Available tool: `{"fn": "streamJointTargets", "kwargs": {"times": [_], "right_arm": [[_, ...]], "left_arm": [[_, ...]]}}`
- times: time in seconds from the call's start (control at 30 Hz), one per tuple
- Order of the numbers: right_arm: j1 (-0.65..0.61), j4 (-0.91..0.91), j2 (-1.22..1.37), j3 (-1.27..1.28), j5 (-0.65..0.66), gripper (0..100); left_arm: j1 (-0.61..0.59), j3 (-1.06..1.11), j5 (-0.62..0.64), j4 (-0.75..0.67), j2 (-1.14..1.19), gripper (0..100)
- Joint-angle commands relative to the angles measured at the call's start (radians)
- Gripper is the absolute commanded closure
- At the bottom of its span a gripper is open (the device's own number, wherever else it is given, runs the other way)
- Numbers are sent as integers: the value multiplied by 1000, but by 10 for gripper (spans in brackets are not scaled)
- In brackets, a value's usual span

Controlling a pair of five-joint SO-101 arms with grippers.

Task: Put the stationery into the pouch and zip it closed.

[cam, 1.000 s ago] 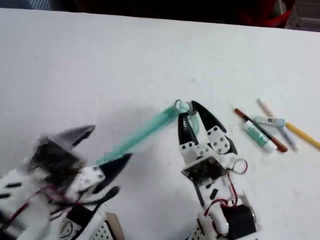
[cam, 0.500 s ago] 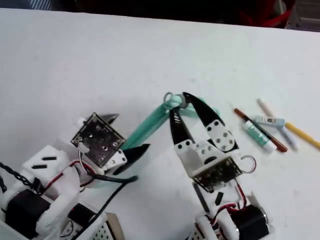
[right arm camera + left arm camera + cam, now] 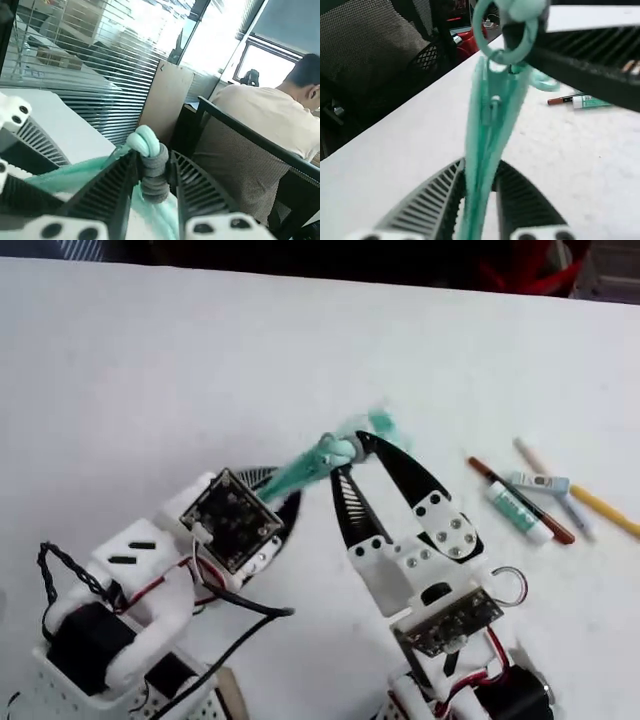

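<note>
I am working the left pincer [image 3: 480, 176] clenched on the near end of the teal pouch [image 3: 300, 473], which is stretching away from its tips in a taut, folded strip, apparently clear of the table [image 3: 200, 360]. At the strip's far end the right pincer [image 3: 349, 456] is gripping the zip pull [image 3: 151, 172], its fingertips pinching the grey-bound cord just behind the ring. Since nothing is inside yet, I am judging this to be the opening of the zip. To do it well I am wanting the left grip firm as an anchor and the right pull running straight along the zip line, without twisting, so the slider is not jamming on slack fabric. Beyond the right pincer's outer side the stationery is lying in a loose bunch: a brown pen [image 3: 521, 502], a glue tube [image 3: 519, 513] touching it, and a yellow pencil [image 3: 606, 511]. Both pincers are occupied, and the right arm is standing between pouch and pens.
</note>
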Motion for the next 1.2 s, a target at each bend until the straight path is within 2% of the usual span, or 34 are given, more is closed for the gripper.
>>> {"fn": "streamJointTargets", "kwargs": {"times": [0.0,0.2,0.53,0.6,0.73,0.8,0.87,0.93,0.97,1.17], "right_arm": [[62,-21,41,-77,0,981],[268,-85,122,-78,-8,981],[380,-150,147,-94,-11,981],[337,-94,147,-129,-43,981],[173,15,147,-221,-41,981],[102,62,147,-265,-44,981],[45,108,147,-313,-46,981],[8,145,147,-348,-52,981],[-7,165,147,-356,-52,981],[-79,214,145,-255,-52,980]], "left_arm": [[2,2,18,-41,4,976],[1,3,66,-11,-1,978],[-31,2,92,-11,-1,978],[-25,-2,95,-29,1,978],[-2,3,97,-124,5,960],[22,3,97,-137,5,891],[42,3,110,-138,5,774],[42,5,196,-135,7,679],[42,12,222,-138,7,678],[47,167,146,-242,5,718]]}}
